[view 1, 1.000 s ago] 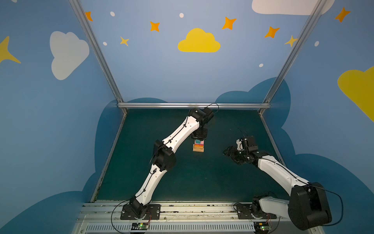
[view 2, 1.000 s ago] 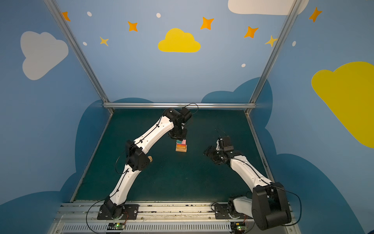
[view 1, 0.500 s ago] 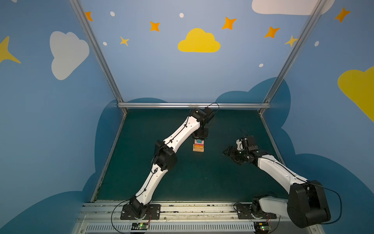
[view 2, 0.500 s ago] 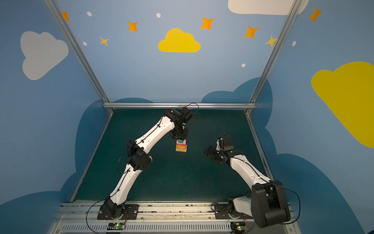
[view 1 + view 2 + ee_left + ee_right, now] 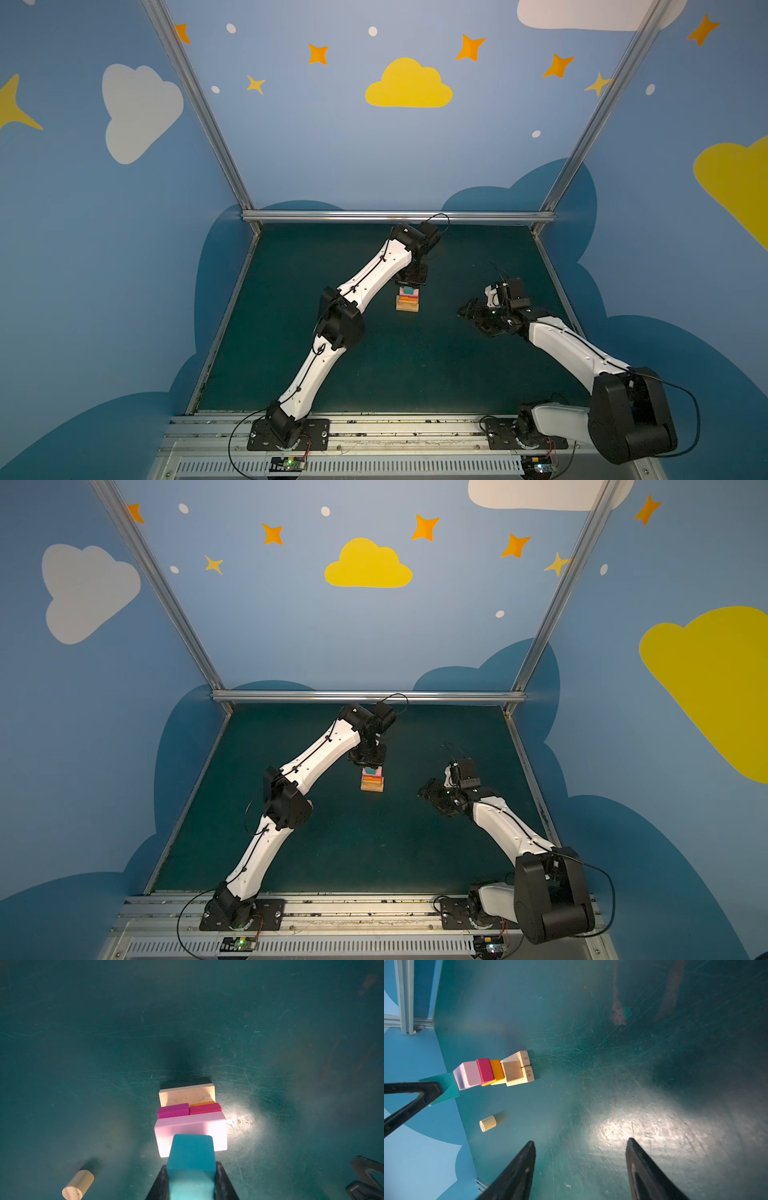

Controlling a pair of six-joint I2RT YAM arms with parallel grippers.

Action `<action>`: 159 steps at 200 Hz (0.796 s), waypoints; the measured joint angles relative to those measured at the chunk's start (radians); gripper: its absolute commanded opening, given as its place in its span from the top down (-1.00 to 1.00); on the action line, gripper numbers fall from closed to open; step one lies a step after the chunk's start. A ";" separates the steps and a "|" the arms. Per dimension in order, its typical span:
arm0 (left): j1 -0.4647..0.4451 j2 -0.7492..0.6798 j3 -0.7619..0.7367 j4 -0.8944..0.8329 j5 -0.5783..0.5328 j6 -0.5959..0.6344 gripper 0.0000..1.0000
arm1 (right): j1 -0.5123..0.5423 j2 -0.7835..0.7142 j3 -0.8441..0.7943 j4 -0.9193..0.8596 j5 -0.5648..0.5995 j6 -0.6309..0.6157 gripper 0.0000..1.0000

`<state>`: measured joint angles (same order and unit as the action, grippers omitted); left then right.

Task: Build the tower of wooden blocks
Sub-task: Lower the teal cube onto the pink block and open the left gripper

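**Inspector:** Teal cube (image 5: 191,1159): one, clamped in the left gripper (image 5: 410,281), jaws part-closed on it, directly above the tower (image 5: 407,300), mid-mat.

**Clerk:** Orientation?

**Inspector:** Tower upright. Topmost is one pink oblong (image 5: 191,1126), long axis sideways in both top views. Beneath it: one magenta cube (image 5: 173,1110), one red cube (image 5: 205,1108), one orange oblong (image 5: 497,1071), three tan oblongs (image 5: 512,1071).

**Clerk:** Loose pieces?

**Inspector:** One tan cylinder (image 5: 488,1123), upright on its end, apart from the tower. Right gripper (image 5: 580,1140) spread wide, empty, well right.

One tan base block (image 5: 526,1058) in the right wrist view has "6" stamped on its end. The neighbouring tan block (image 5: 529,1073) reads "09", or "60" turned round.
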<state>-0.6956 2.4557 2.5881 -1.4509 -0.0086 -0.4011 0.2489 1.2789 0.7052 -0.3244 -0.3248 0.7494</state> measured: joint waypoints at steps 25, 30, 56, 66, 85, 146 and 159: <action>0.000 0.004 0.015 -0.002 -0.004 0.000 0.66 | -0.005 0.000 0.000 0.000 -0.003 -0.003 -0.35; 0.000 0.005 0.020 0.000 -0.005 0.000 0.66 | -0.006 0.000 0.000 0.000 -0.003 -0.003 -0.35; 0.000 0.005 0.035 0.005 -0.005 0.000 0.65 | -0.010 0.000 0.000 0.000 -0.008 -0.006 -0.35; 0.000 0.006 0.035 0.004 -0.005 0.000 0.65 | -0.011 0.000 0.000 0.000 -0.010 -0.006 -0.35; 0.000 0.010 0.035 0.004 -0.005 -0.001 0.65 | -0.012 0.000 0.000 0.000 -0.011 -0.006 -0.35; 0.000 0.015 0.035 0.004 -0.005 -0.004 0.64 | -0.012 0.008 0.000 0.007 -0.018 -0.006 -0.34; 0.000 0.015 0.035 0.004 -0.005 -0.004 0.63 | -0.012 0.010 0.000 0.007 -0.018 -0.006 -0.34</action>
<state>-0.6956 2.4710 2.6228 -1.4471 -0.0135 -0.4053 0.2371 1.2888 0.7052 -0.3172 -0.3428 0.7433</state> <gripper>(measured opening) 0.295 0.672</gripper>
